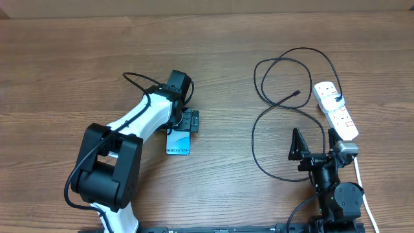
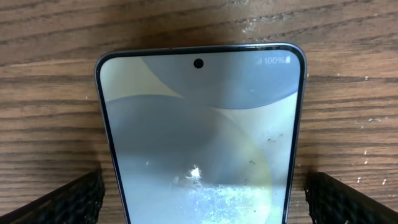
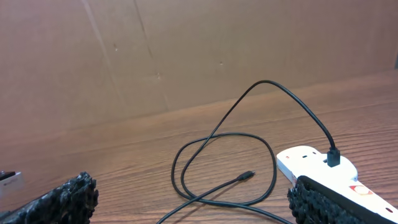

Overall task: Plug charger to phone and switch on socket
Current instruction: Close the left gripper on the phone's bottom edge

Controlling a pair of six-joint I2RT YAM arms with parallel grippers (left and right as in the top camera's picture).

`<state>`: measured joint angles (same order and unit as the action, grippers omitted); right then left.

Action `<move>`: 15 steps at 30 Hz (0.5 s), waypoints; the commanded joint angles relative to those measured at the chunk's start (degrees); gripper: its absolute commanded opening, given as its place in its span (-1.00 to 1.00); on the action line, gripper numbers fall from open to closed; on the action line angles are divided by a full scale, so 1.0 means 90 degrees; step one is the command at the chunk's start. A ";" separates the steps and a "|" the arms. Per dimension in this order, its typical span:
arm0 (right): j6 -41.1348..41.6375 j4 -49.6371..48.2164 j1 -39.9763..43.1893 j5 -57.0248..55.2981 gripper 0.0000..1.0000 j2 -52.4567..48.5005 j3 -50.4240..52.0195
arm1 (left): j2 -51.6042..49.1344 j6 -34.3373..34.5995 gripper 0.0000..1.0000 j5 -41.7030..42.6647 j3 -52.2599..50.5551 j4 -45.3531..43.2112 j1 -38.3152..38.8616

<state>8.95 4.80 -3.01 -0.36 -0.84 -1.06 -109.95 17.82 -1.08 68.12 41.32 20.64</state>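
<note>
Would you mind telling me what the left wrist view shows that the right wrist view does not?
Only left wrist: the slim black-edged smartphone, screen up, front camera hole and full battery reading visible, flanked by the open left claw. Only right wrist: the thin black looping charger cable, its loose connector tip, its black plug in the white plastic power strip, a brown cardboard wall. Both: the wooden tabletop, and black textured fingers at the lower corners.
</note>
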 commanded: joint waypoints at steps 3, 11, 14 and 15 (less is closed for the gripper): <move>-0.0027 -0.0015 0.0012 0.0002 1.00 0.0068 0.0068 | -0.0359 0.0415 1.00 0.0294 -0.0075 0.0364 0.0044; -0.0027 -0.0015 0.0012 0.0002 1.00 0.0068 0.0068 | -0.0359 0.0478 0.99 0.0321 -0.0075 0.0522 0.0044; -0.0027 -0.0015 0.0012 0.0002 1.00 0.0068 0.0068 | -0.0359 0.0476 0.99 0.0374 -0.0075 0.0430 0.0044; -0.0027 -0.0015 0.0012 0.0002 1.00 0.0068 0.0068 | -0.0359 0.0476 1.00 0.0410 -0.0075 0.0393 0.0044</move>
<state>8.95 4.80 -3.01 -0.36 -0.84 -1.06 -110.17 21.06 -0.60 68.53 45.45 20.64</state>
